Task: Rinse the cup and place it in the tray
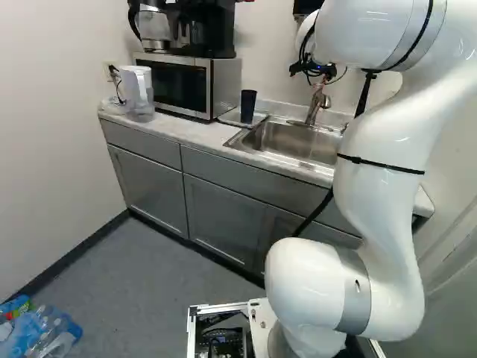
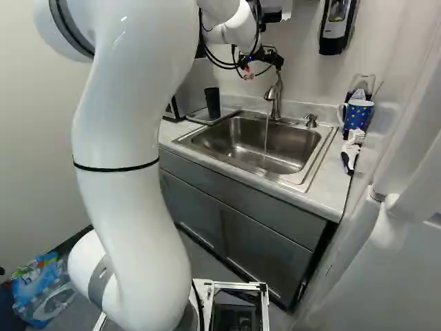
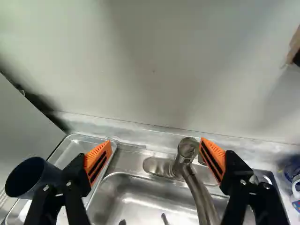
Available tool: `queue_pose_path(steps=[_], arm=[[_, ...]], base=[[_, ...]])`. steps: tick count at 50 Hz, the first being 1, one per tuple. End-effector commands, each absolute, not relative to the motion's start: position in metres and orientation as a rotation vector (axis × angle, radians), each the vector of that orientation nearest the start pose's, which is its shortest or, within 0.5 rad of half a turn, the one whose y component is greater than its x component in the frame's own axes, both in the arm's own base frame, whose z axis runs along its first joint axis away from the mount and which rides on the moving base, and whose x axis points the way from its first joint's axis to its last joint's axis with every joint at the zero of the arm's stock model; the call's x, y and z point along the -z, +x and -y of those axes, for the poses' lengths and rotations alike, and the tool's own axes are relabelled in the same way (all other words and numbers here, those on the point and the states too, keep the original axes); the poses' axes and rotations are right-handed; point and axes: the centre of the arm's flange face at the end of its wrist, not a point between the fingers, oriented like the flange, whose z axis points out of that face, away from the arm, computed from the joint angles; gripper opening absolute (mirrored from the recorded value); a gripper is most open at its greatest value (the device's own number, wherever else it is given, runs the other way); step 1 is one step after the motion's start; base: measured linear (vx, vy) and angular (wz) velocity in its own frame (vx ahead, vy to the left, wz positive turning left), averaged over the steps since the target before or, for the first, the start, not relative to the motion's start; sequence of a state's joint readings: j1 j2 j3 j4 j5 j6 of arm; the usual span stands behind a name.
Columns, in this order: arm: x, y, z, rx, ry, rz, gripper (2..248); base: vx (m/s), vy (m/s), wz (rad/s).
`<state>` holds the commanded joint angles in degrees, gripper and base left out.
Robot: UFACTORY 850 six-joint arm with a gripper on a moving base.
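Observation:
The gripper [image 2: 253, 69] is above the faucet at the back of the sink in the right base view. In the wrist view the gripper [image 3: 154, 152] stands open, its orange pads wide apart with nothing gripped. The faucet [image 3: 188, 161] rises between and beyond the fingers. A dark cup [image 3: 33, 177] stands on the metal tray [image 3: 74, 140], beside one finger, partly hidden by it. In the left base view the cup [image 1: 248, 106] stands upright on the tray, left of the sink [image 1: 298, 143]. Water [image 2: 266, 134] runs from the faucet [image 2: 274, 96] into the sink.
A microwave [image 1: 175, 86] with a coffee maker on top and a white pitcher [image 1: 139, 91] stand left of the tray. Right of the sink are a soap pump [image 2: 311, 121], a blue mug [image 2: 357, 114] and a brush [image 2: 351, 152]. A dispenser [image 2: 337, 27] hangs on the wall.

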<state>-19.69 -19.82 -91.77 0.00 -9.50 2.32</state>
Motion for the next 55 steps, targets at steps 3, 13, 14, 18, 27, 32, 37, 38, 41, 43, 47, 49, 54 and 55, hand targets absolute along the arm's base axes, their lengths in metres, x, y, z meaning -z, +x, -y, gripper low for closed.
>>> queue_pose_path(steps=[3,13,14,18,27,32,37,38,41,43,47,49,54,55], arm=[[-0.700,0.625,0.224,1.696,-2.777,-0.540,247],[-0.700,0.625,0.224,1.696,-2.777,-0.540,247],[-0.700,0.625,0.224,1.696,-2.777,-0.540,247],[-0.700,0.625,0.224,1.695,-2.777,-0.540,247],[-0.692,0.626,0.224,1.677,-2.786,-0.542,247],[-0.689,0.627,0.224,1.667,-2.791,-0.543,247],[-0.689,0.627,0.224,1.667,-2.791,-0.543,247],[-0.689,0.627,0.224,1.667,-2.791,-0.543,247],[-0.689,0.627,0.224,1.667,-2.791,-0.543,247],[-0.689,0.627,0.224,1.667,-2.791,-0.543,247],[-0.689,0.627,0.224,1.672,-2.788,-0.542,247],[-0.689,0.627,0.224,1.680,-2.784,-0.542,247],[-0.691,0.628,0.225,1.716,-2.760,-0.547,247],[-0.692,0.628,0.225,1.726,-2.752,-0.549,247]], base=[[0.000,0.000,0.000],[0.000,0.000,0.000],[0.000,0.000,0.000],[0.000,0.000,0.000],[0.000,0.000,0.000],[0.000,0.000,0.000],[0.000,0.000,0.000],[0.000,0.000,0.000],[0.000,0.000,0.000],[0.000,0.000,0.000],[0.000,0.000,0.000],[0.000,0.000,0.000],[0.000,0.000,0.000],[0.000,0.000,0.000]])
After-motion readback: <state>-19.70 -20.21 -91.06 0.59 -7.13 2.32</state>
